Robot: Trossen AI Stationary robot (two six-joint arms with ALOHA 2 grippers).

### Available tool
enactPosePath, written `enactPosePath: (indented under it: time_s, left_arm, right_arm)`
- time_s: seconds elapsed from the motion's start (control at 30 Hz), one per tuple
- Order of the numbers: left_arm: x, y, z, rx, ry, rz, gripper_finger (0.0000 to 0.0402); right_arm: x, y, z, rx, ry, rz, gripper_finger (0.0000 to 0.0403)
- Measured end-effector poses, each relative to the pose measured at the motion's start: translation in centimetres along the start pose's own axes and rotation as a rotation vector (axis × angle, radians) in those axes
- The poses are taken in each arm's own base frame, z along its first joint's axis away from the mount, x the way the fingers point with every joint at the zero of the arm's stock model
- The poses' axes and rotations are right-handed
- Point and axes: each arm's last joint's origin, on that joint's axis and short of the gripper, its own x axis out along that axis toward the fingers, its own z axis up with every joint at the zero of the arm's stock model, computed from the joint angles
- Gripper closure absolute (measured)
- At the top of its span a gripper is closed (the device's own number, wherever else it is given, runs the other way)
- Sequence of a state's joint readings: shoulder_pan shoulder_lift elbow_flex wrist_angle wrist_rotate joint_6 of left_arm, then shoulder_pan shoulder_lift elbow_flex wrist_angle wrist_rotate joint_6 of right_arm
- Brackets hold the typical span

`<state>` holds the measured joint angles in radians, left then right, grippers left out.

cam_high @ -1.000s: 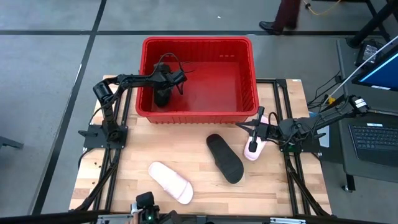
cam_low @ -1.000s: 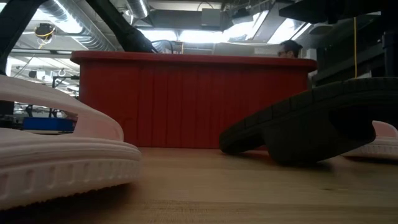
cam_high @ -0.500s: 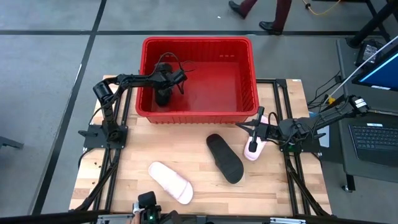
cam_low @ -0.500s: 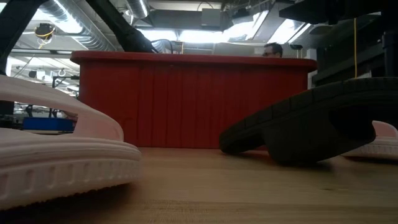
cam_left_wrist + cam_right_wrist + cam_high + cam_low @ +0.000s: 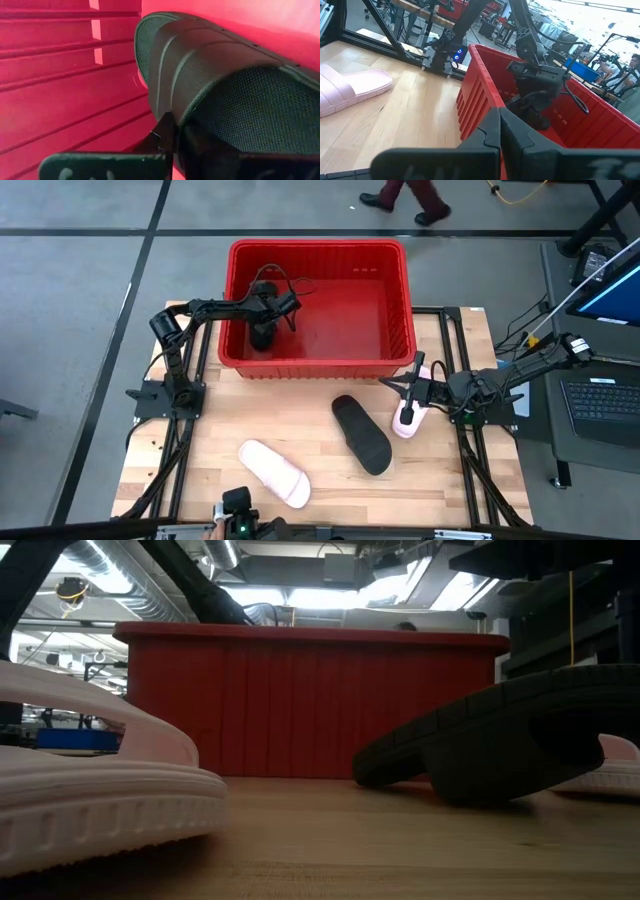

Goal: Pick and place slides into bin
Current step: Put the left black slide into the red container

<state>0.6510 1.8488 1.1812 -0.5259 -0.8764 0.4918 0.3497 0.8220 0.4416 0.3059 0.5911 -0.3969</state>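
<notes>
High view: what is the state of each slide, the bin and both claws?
Bin, upright, one slide inside.
Black slide in bin, gripped by left claw.
Left claw, shut on that slide.
Loose black slide, lying free.
Front pink slide, lying free.
Right pink slide, lying under right claw.
Right claw, shut; grasp unclear.

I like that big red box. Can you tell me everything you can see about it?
The bin is a large rectangular basket of what looks like bright red plastic, with ribbed walls and an open top. It stands at the far edge of the wooden table. The left gripper reaches inside it, shut on a black slide close to the left wall. Two pink slides and another black one lie outside it on the table.
</notes>
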Motion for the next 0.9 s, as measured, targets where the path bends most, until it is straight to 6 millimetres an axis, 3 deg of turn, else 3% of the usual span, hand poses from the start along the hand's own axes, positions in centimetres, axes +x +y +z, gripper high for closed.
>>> enactPosePath:
  time_s: [0.9]
  left_arm:
    - [0.8, -1.3, -0.4, 0.031, -0.045, 0.03, 0.0397]
  right_arm:
    - [0.0, 0.0, -0.1, -0.003, 0.004, 0.002, 0.0399]
